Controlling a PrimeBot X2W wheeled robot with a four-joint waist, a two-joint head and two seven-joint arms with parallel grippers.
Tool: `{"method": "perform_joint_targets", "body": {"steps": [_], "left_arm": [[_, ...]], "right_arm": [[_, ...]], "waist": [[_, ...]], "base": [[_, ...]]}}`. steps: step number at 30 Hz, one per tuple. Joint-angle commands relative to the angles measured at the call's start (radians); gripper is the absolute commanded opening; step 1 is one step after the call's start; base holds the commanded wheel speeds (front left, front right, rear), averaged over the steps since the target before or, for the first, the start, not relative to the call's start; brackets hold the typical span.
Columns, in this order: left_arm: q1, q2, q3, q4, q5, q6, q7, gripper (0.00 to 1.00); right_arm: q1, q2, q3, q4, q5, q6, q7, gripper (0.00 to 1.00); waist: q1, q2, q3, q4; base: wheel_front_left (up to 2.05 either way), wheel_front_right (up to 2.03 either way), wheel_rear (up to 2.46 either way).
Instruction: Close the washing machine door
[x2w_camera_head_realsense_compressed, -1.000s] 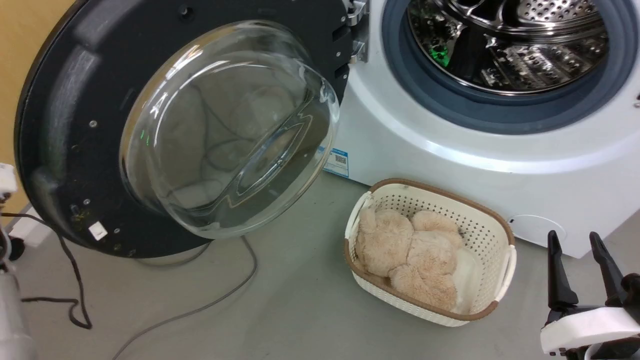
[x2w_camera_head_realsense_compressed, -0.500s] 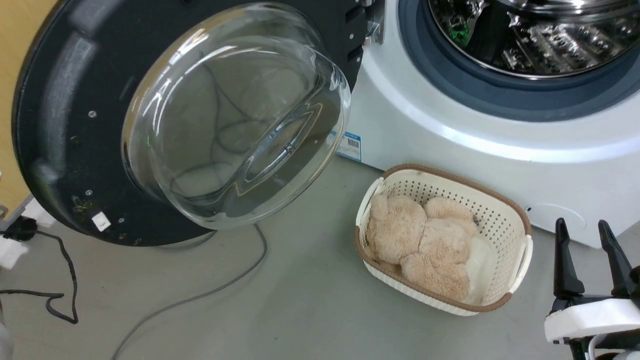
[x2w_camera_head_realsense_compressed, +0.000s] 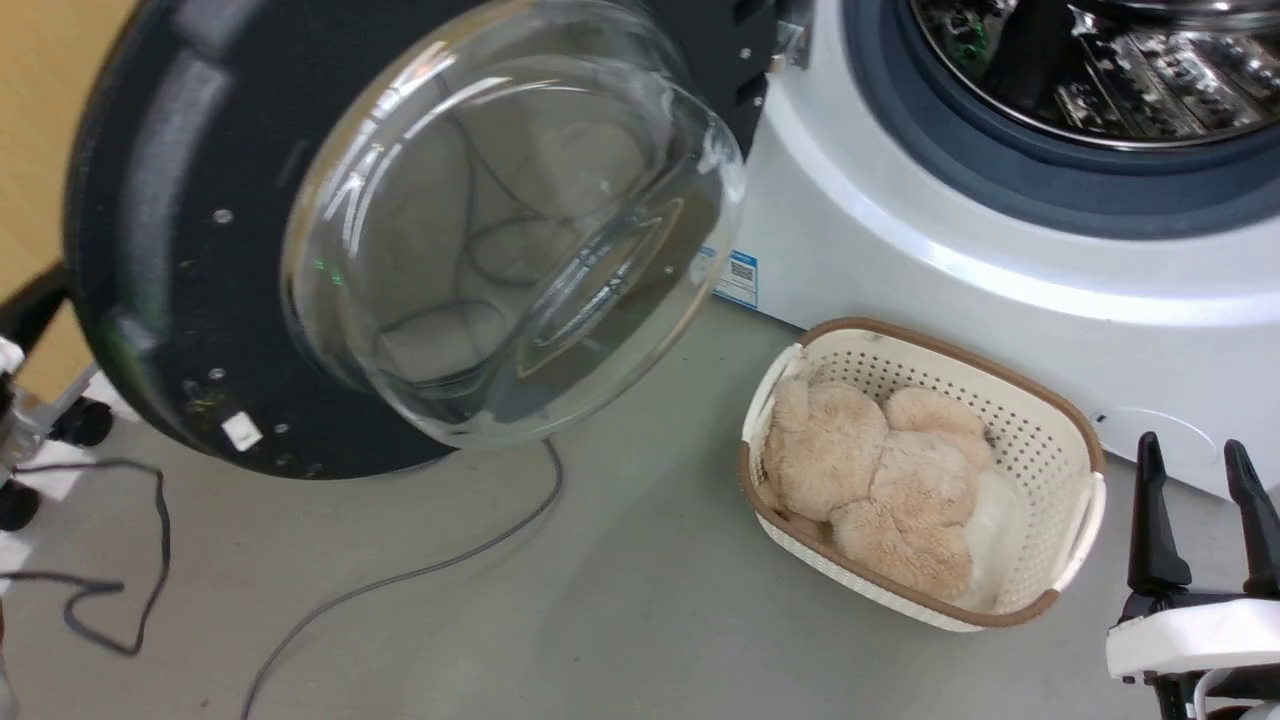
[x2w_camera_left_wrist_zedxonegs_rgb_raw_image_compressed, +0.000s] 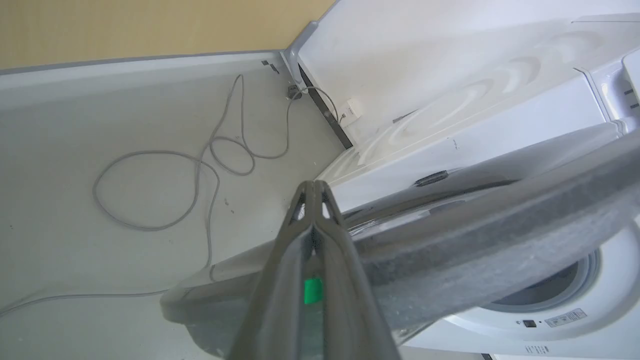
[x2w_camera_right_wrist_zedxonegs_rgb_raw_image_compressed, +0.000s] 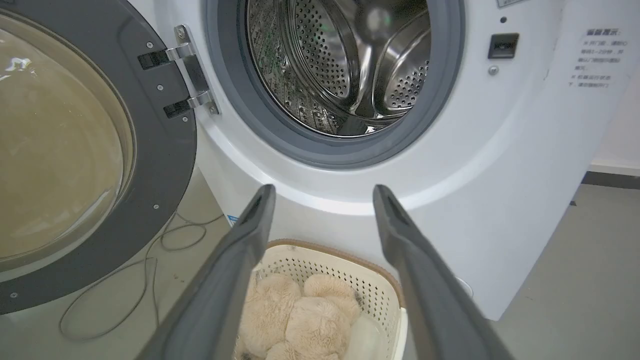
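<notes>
The washing machine door (x2w_camera_head_realsense_compressed: 150, 250) stands swung wide open at the left, its clear glass bowl (x2w_camera_head_realsense_compressed: 500, 250) bulging toward me. The white washing machine (x2w_camera_head_realsense_compressed: 950, 270) is at the right, with its steel drum (x2w_camera_right_wrist_zedxonegs_rgb_raw_image_compressed: 340, 65) uncovered inside the grey gasket. My left gripper (x2w_camera_left_wrist_zedxonegs_rgb_raw_image_compressed: 313, 186) is shut with nothing in it, behind the door's outer face (x2w_camera_left_wrist_zedxonegs_rgb_raw_image_compressed: 475, 235) near the rim; I cannot tell whether it touches. My right gripper (x2w_camera_head_realsense_compressed: 1190, 445) is open and empty at the lower right, apart from the machine, and in the right wrist view the right gripper (x2w_camera_right_wrist_zedxonegs_rgb_raw_image_compressed: 324, 192) points at the machine's front below the drum.
A cream perforated basket (x2w_camera_head_realsense_compressed: 1060, 420) holding a beige plush toy (x2w_camera_head_realsense_compressed: 880, 480) sits on the floor in front of the machine, just left of my right gripper. A grey cable (x2w_camera_head_realsense_compressed: 400, 580) and a black cable (x2w_camera_head_realsense_compressed: 140, 560) trail across the floor under the door. A yellow wall (x2w_camera_left_wrist_zedxonegs_rgb_raw_image_compressed: 150, 25) is behind.
The head camera has moved, so the whole picture slid to the right. The door keeps about the same open angle to the machine. My right gripper stays open.
</notes>
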Motion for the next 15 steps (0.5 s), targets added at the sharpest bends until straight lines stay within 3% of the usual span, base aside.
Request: {"method": "perform_joint_targets", "body": {"steps": [1,15], "left_arm": [[0.023,0.005,-0.009,-0.005,-0.032,-0.006,0.024,0.0],[0.213,0.019,-0.248,-0.357,-0.29,-0.022,0.259,0.0]], "right_arm": [[-0.004,0.003,-0.006,0.007,0.005,0.001,-0.01,1.0],[0.014,0.003,-0.04,0.036,0.033,0.001,-0.039,1.0]], "waist": [[-0.0001,0.0,-0.006,0.013],[-0.0001,0.0,-0.037,0.105]], "base": [[0.0,0.0,0.0],[0.0,0.0,0.0]]}}
